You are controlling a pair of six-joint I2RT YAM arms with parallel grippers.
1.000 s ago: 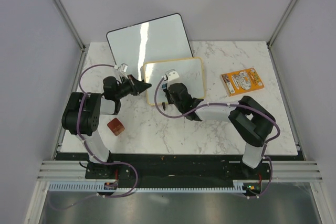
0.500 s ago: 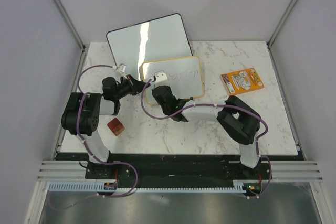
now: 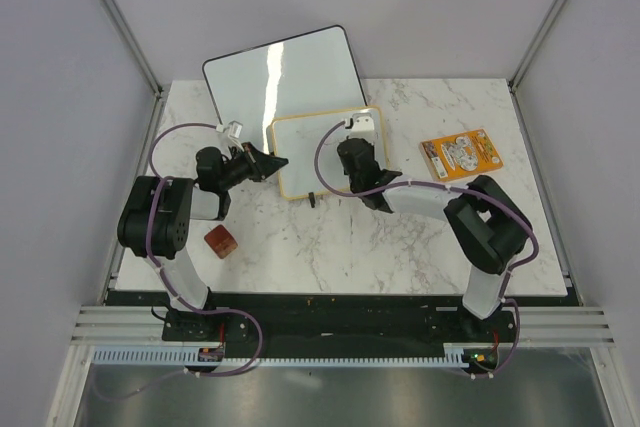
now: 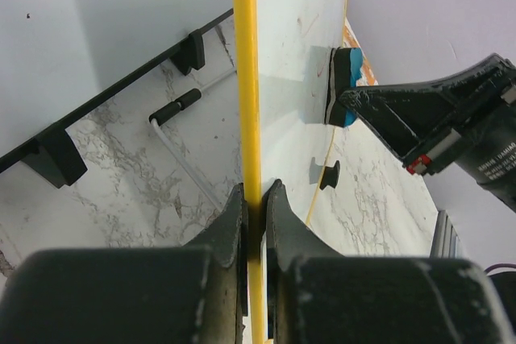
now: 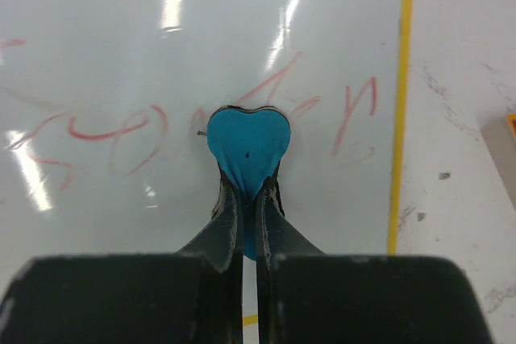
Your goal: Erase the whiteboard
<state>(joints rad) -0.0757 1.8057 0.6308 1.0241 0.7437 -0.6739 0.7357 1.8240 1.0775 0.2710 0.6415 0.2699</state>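
Mid-erase: left jaws pinch the edge of the small yellow-framed whiteboard [image 3: 305,152] while right jaws, closed on a blue heart-shaped eraser [image 5: 247,142], press it onto red scribbles [image 5: 105,132] that likely need further sweeps.

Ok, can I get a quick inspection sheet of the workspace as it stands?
Surface: white marble table, nothing spilled.
Job's things: yellow-framed whiteboard with faint red scribbles left on it; blue eraser against its face.
Clutter: wooden block, orange packet, black-framed board.
Grippers: left hand shut on the whiteboard's edge; right hand shut on the eraser.
Cables: purple cables loop along both arms.
Surroundings: plain grey walls.
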